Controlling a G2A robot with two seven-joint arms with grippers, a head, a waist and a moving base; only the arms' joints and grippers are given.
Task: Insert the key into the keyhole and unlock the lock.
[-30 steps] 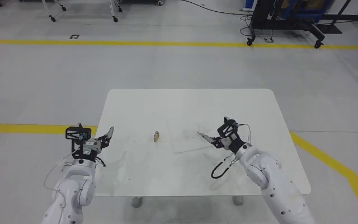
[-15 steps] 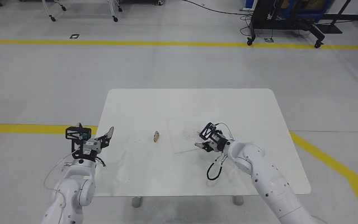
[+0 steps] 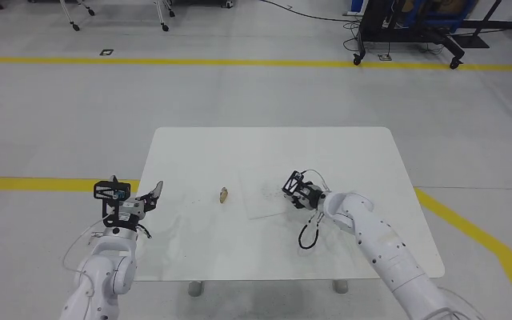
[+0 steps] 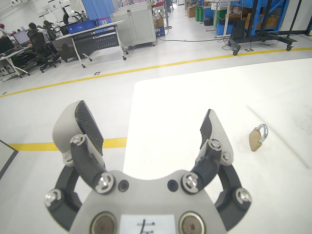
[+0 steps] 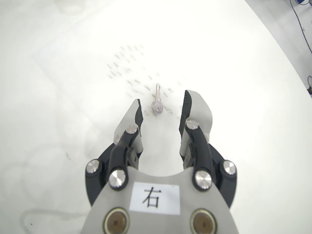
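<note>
Progress: nothing done yet | small silver metal key (image 5: 157, 102) lies ungripped on white counter (image 3: 240, 152) | right claw (image 5: 162, 103) spread, tips either side of key | brass padlock with steel shackle (image 4: 258, 138) well apart from key, not yet unlocked | left claw (image 4: 146, 118) spread, empty

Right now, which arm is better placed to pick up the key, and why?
Probably right. Its open tool brackets the key on the table; the left tool hangs open at the table's edge, away from it.

Top view: high above, looking down on the whole table (image 3: 240, 152) and the floor around it. Left wrist view: low at the table's left edge, facing across it, lock (image 4: 258, 138) some way ahead. Right wrist view: close above the tabletop, tilted down at the key (image 5: 157, 103). Shared between top and left wrist views: lock and nearby tabletop.
</note>
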